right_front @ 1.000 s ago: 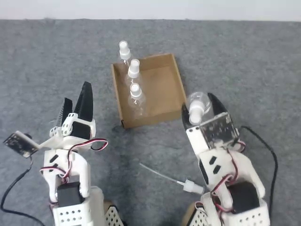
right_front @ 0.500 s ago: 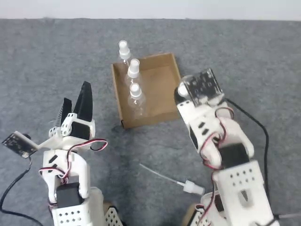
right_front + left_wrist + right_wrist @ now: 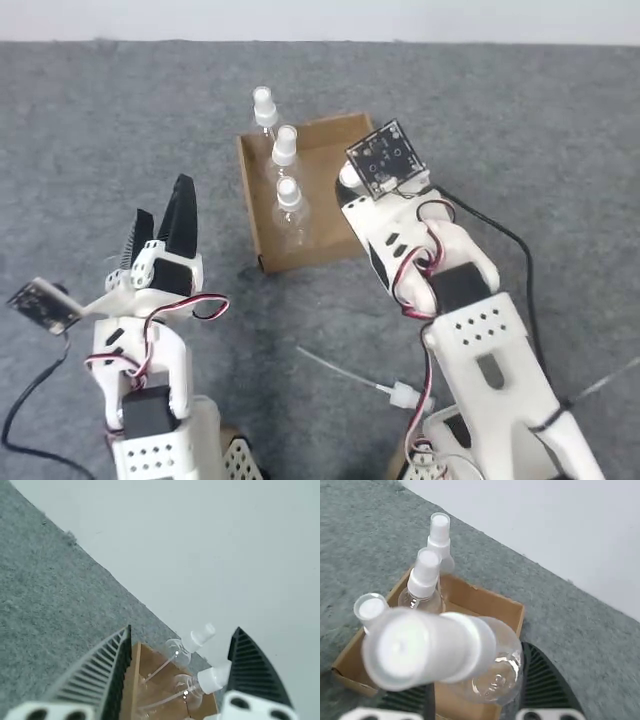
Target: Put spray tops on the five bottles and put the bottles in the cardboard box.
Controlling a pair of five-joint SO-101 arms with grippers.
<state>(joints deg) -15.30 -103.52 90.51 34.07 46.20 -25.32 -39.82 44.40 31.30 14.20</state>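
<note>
1 bottle (image 3: 492,655) in r gripper (image 3: 481,696) above box (image 3: 487,601)

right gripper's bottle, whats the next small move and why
Probably lower the bottle straight down into the box, then open. The right gripper holds it, capped, above the box's bare right half; other bottles stand along the left wall.

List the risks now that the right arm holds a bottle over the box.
The held bottle could knock over the standing bottles along one wall of the cardboard box. The loose spray top lies beside the right arm, which might sweep it away when retracting.
</note>
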